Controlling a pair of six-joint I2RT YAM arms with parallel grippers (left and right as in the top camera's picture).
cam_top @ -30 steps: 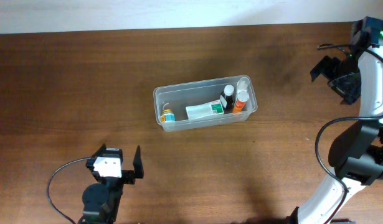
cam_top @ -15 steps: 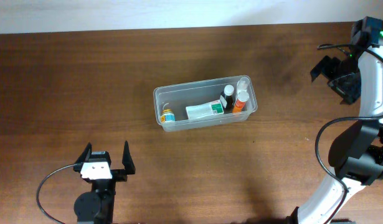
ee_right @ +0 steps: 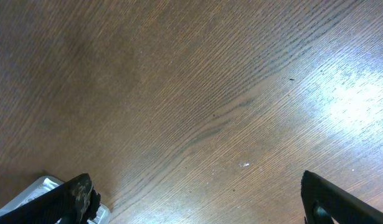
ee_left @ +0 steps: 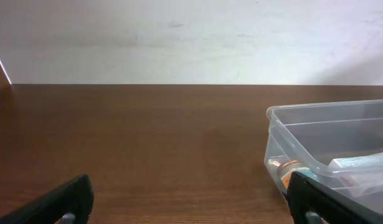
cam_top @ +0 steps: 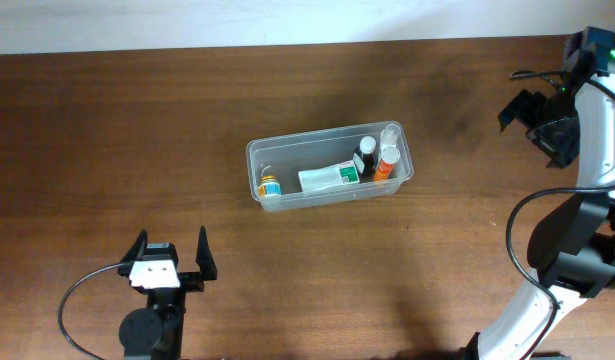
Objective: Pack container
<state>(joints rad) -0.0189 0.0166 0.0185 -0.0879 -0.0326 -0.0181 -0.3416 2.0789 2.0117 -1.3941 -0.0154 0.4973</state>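
The clear plastic container (cam_top: 317, 137) sits on the counter (cam_top: 107, 130) holding small bottles (cam_top: 387, 160) and a box (cam_top: 327, 178), with the left fingers (cam_top: 203, 252) and right fingers (ee_right: 76, 196) spread apart, empty, well away.

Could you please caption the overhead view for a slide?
Container holding bottles and a box; left tool and right tool open.

Robot lab — container on wooden table (cam_top: 107, 130)

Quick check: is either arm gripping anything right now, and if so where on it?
Nothing is held. The left gripper has its jaws open and empty, apart from the container. The right gripper has its jaws open over the table.
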